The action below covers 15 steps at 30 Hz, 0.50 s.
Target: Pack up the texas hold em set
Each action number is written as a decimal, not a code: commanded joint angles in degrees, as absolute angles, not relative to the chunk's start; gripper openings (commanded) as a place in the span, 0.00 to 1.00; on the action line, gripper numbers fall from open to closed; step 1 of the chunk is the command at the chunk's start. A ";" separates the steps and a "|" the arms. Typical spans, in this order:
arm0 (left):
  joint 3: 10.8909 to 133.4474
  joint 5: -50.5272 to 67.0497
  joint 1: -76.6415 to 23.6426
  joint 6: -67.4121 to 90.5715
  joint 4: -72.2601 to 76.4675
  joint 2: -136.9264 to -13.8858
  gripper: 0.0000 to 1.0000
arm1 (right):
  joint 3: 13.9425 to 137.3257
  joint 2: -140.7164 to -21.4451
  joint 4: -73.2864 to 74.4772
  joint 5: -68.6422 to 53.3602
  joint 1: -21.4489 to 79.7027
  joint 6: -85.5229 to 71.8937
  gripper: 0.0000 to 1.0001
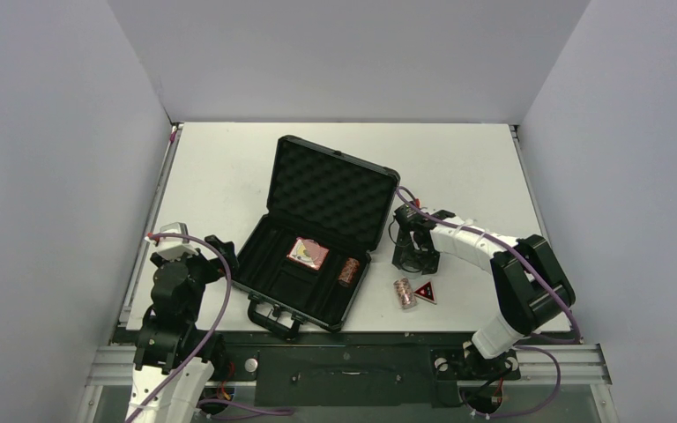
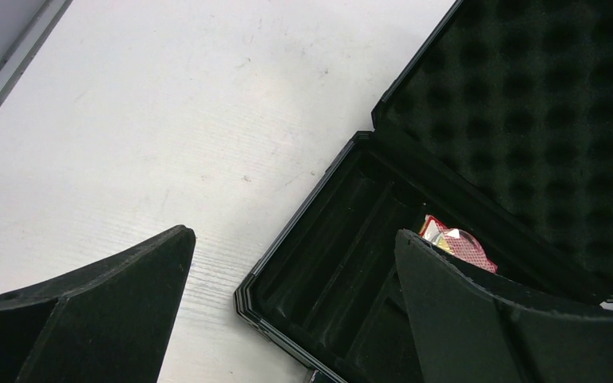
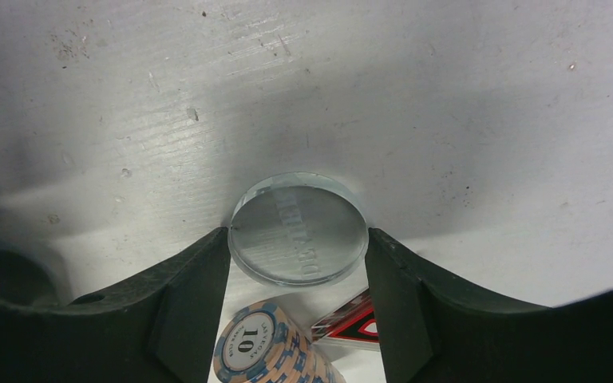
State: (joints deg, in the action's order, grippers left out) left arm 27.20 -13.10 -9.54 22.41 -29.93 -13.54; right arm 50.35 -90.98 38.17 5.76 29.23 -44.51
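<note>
The black case lies open in the middle of the table, its egg-crate foam lid standing up. Inside it are the pink card box and one chip roll. The other chip roll and the red-black triangle lie on the table to the right of the case. My right gripper is just beyond them. In the right wrist view it is closing on a clear round disc, with the roll and triangle below. My left gripper is open over the case's left corner.
White walls close in the table on the left, back and right. The case handle points toward the arm bases. The left wrist view shows the foam lid, the card box and bare table to the left of the case.
</note>
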 commanded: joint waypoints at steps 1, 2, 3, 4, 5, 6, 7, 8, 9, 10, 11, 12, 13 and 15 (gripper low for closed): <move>27.77 -12.58 -9.05 22.59 -27.66 -13.89 0.96 | 48.07 -91.23 38.48 8.69 28.92 -43.77 0.54; 27.77 -12.61 -9.05 22.59 -27.63 -13.91 0.96 | 47.99 -91.01 38.45 8.72 28.92 -43.77 0.53; 27.77 -12.64 -9.05 22.59 -27.66 -13.94 0.96 | 47.77 -90.90 38.47 8.76 28.87 -43.73 0.50; 27.77 -12.59 -9.03 22.59 -27.68 -13.96 0.96 | 47.70 -90.66 38.42 8.74 28.89 -43.75 0.49; 27.77 -12.58 -9.04 22.59 -27.64 -14.01 0.96 | 47.48 -90.41 38.46 8.76 28.87 -43.76 0.46; 27.77 -12.50 -9.03 22.59 -27.65 -14.04 0.96 | 47.38 -90.25 38.43 8.83 28.85 -43.77 0.45; 27.77 -12.46 -9.04 22.59 -27.62 -14.06 0.96 | 47.08 -89.89 38.52 8.80 28.83 -43.75 0.43; 27.77 -12.43 -9.05 22.59 -27.65 -14.06 0.96 | 47.05 -89.72 38.51 8.88 28.83 -43.76 0.43; 27.73 -12.40 -9.05 22.59 -27.62 -14.11 0.96 | 46.92 -89.27 38.57 9.03 28.83 -43.77 0.42; 27.75 -12.44 -9.01 22.59 -27.67 -14.08 0.96 | 46.80 -89.11 38.66 9.13 28.83 -43.77 0.42; 27.77 -12.40 -9.03 22.59 -27.63 -14.09 0.96 | 46.78 -88.70 38.87 9.23 28.83 -43.70 0.42; 27.77 -12.44 -9.00 22.59 -27.58 -14.08 0.96 | 46.83 -88.52 38.95 9.32 28.83 -43.69 0.41; 27.75 -12.41 -8.98 22.59 -27.59 -14.13 0.96 | 46.88 -88.18 39.20 9.34 28.83 -43.57 0.41; 27.77 -12.41 -8.95 22.59 -27.63 -14.13 0.96 | 47.14 -87.55 39.60 9.47 28.87 -43.53 0.41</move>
State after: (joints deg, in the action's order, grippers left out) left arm 27.20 -13.04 -9.52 22.41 -29.93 -13.61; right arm 48.36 -88.97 37.01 6.26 29.23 -44.31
